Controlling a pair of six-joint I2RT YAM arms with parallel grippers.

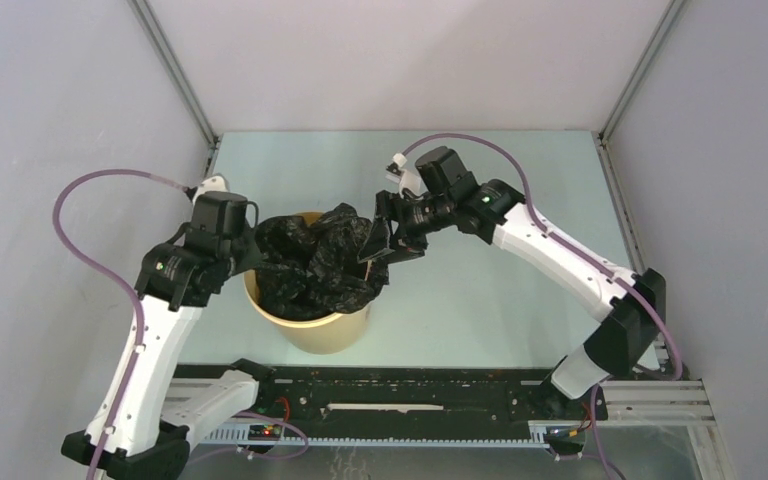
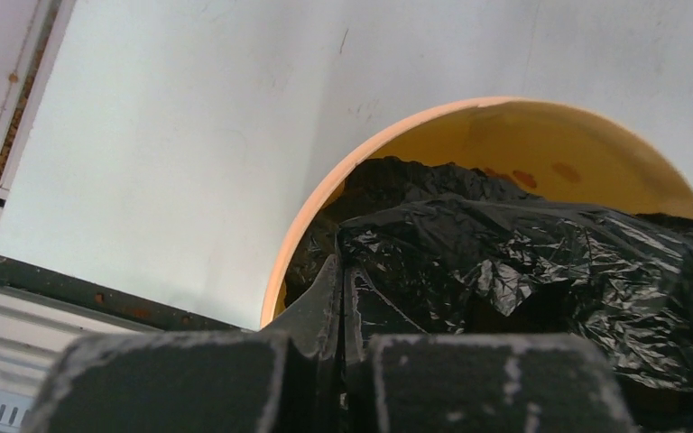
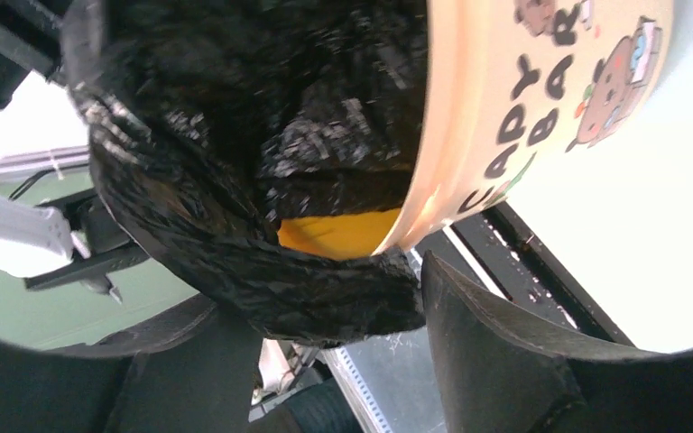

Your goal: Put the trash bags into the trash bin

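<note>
Black trash bag point(image 1: 315, 265) over yellow bin point(image 1: 325, 335)

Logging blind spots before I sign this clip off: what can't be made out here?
- Bin floor: top view, the trash bag fills the mouth of the trash bin.
- Tips of the left claw: top view, buried in bag folds.
- Bin lettering: right wrist view, partly cut by the top edge.

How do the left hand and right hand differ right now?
Left hand is shut, pinching the crinkled glossy black plastic bag; right hand is open, a bag fold between its fingers. Left sits at the round yellow bin's left rim, right at its right rim. Both are black.
</note>
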